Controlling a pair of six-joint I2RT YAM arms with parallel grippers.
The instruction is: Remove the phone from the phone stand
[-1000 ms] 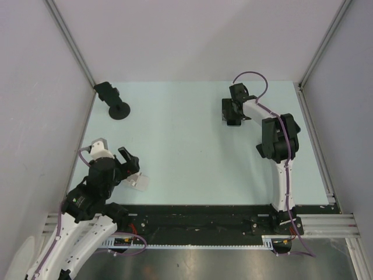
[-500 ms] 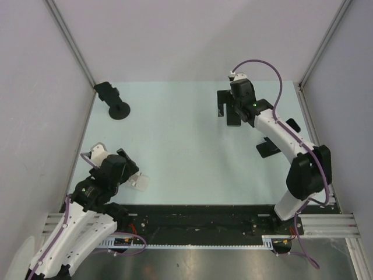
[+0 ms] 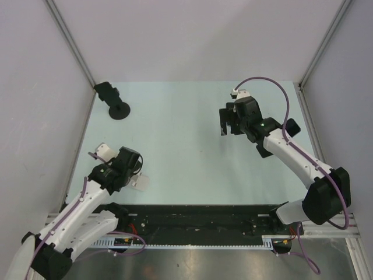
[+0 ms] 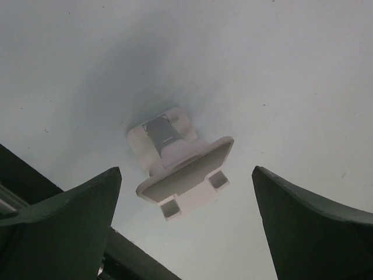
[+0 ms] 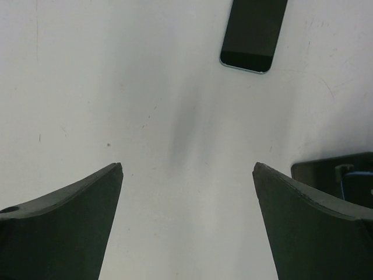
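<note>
The phone (image 5: 253, 32), a dark slab, lies flat on the table ahead of my right gripper (image 5: 186, 166), which is open, empty and hovering short of it. In the top view the right gripper (image 3: 228, 123) covers the phone. The white phone stand (image 4: 178, 166) stands empty on the table, its two small lips towards me. It also shows in the top view (image 3: 140, 183). My left gripper (image 4: 186, 172) is open, with a finger to each side of the stand and not touching it. In the top view the left gripper (image 3: 134, 172) is just behind the stand.
A black mount on a round base (image 3: 119, 109) stands at the far left corner. A black block (image 3: 262, 150) lies under the right arm and shows at the right edge of the right wrist view (image 5: 335, 178). The table's near edge is a black rail (image 3: 204, 219).
The right arm has stretched out and its gripper has drawn back towards the near side, off the phone. The left arm has lowered, its gripper staying at the stand.
</note>
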